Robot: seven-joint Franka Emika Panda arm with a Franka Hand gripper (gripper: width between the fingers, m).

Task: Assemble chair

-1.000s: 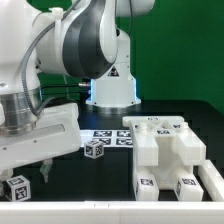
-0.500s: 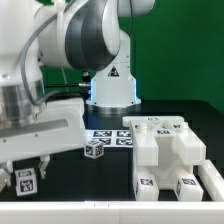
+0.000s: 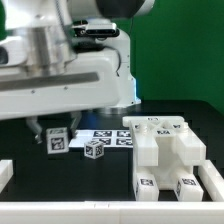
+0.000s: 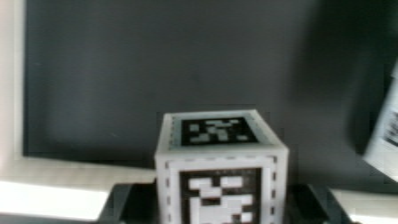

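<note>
My gripper (image 3: 57, 134) is shut on a small white cube (image 3: 57, 142) with black-and-white tags and holds it above the black table at the exterior view's left. In the wrist view the cube (image 4: 221, 150) stands upright between the two dark fingers (image 4: 135, 204) of the gripper (image 4: 222, 208), tags on its top and facing side. A second tagged cube (image 3: 95, 149) rests on the table just right of the held one. The chunky white chair assembly (image 3: 165, 150) of joined slabs and blocks sits at the right.
The marker board (image 3: 112, 136) lies flat behind the loose cube, in front of the robot base (image 3: 112, 95). A white piece (image 3: 5, 175) shows at the left edge. A white edge (image 4: 381, 120) cuts into one side of the wrist view.
The jaws shut on the cube at the front left. The arm then lifted it and carried it toward the exterior view's right, close to the second cube.
</note>
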